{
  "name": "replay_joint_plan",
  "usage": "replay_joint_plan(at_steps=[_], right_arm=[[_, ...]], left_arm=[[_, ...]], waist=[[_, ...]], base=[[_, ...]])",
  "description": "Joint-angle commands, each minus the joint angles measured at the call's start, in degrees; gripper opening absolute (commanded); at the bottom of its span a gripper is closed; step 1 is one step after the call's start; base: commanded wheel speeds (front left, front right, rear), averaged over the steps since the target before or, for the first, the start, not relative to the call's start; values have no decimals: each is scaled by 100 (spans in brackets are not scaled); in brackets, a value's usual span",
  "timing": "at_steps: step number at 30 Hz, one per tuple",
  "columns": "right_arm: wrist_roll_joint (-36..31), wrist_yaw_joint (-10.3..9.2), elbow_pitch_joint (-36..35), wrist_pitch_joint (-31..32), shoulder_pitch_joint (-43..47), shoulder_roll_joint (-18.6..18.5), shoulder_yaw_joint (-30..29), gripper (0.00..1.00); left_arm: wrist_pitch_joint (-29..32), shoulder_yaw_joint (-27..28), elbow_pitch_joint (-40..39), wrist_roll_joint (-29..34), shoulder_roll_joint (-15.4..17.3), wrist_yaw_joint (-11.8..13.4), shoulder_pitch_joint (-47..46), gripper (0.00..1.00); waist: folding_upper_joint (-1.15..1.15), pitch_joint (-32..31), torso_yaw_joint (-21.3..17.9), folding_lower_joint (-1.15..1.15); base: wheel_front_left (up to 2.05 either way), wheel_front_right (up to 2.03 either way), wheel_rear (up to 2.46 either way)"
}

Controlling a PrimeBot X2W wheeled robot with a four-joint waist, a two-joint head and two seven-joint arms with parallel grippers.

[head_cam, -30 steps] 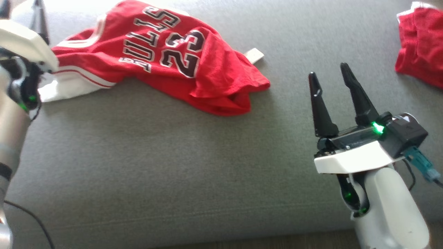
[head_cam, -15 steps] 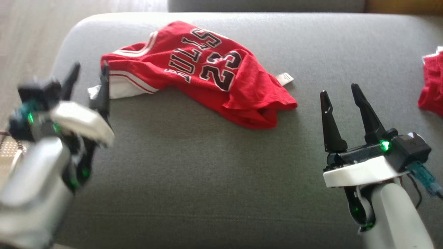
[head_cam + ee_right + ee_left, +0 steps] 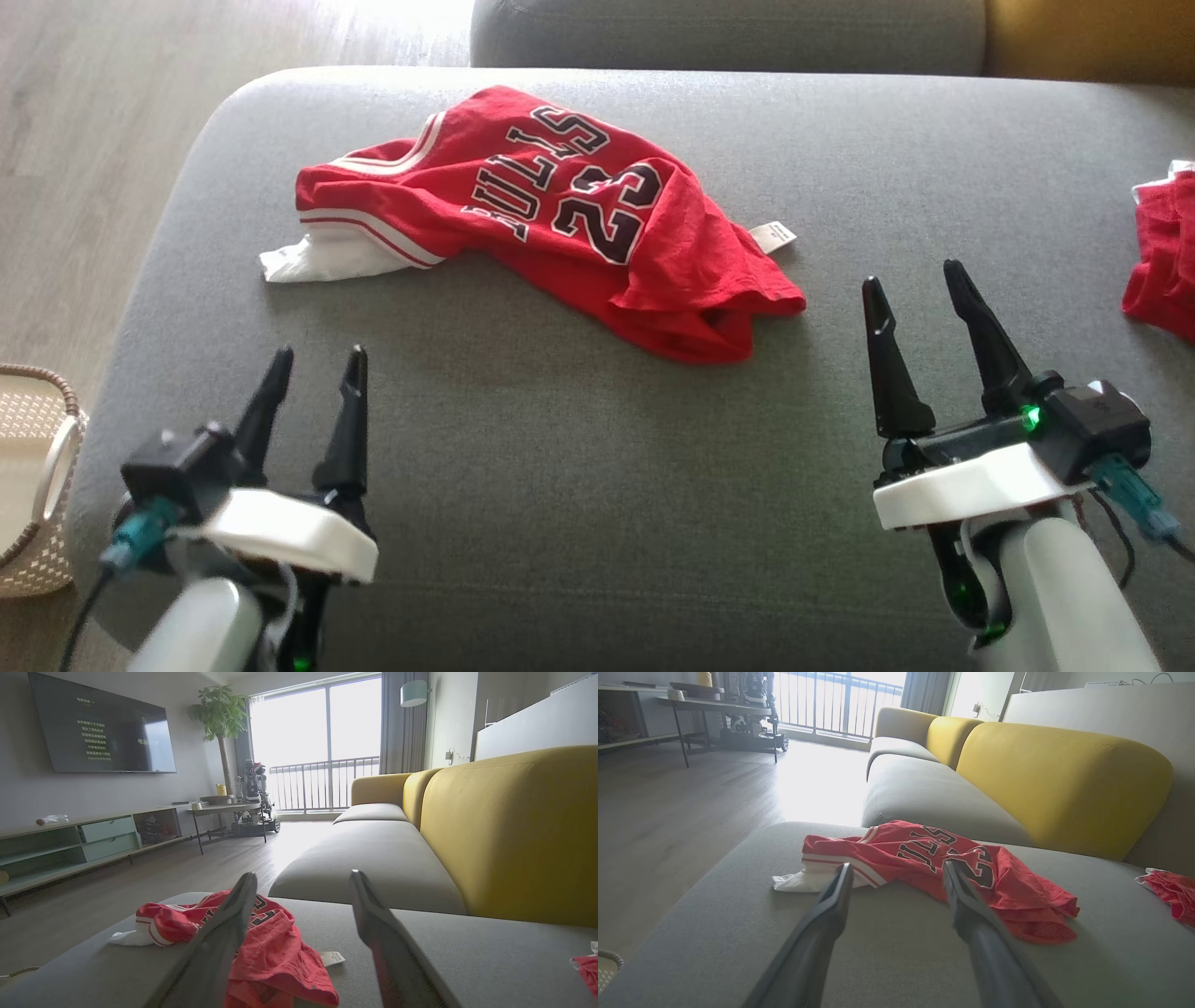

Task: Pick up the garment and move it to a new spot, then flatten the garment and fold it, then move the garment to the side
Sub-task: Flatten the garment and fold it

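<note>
A grey sofa cushion (image 3: 560, 467) lies before the robot, beside a wooden floor. The red Bulls jersey (image 3: 560, 215) lies crumpled on the cushion toward 12 o'clock, with the number 23 facing up. The left gripper (image 3: 319, 355) at 7 o'clock and the right gripper (image 3: 911, 273) at 4 o'clock are both away from the jersey, their jaws apart and holding nothing. Another red cloth (image 3: 1162, 271) lies at 3 o'clock. A woven basket (image 3: 37, 467) stands at 8 o'clock.

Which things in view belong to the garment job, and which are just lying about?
For the job: red jersey, crumpled on the grey seat cushion; left gripper and right gripper, both open, empty.
Lying about: second red garment at the cushion's right edge; wicker basket beside the cushion, left.
</note>
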Motion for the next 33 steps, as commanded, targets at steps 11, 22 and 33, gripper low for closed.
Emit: replay_joint_plan(at_steps=[11,22,33], right_arm=[[320,-2,417,8,-277,31,-52,100],[899,-2,2661,548,-1788,31,-858,100],[2096,-2,4201,416,-2572,31,-768,100]], left_arm=[[-70,591,0,575,-605,-481,9,100],[-70,716,318,977,-1100,-942,-192,100],[-70,915,584,1195,-1431,-1222,-307,100]], waist=[[0,178,166,0],[0,751,710,0],[0,1024,1022,0]], base=[[0,0,0],[0,0,0],[0,0,0]])
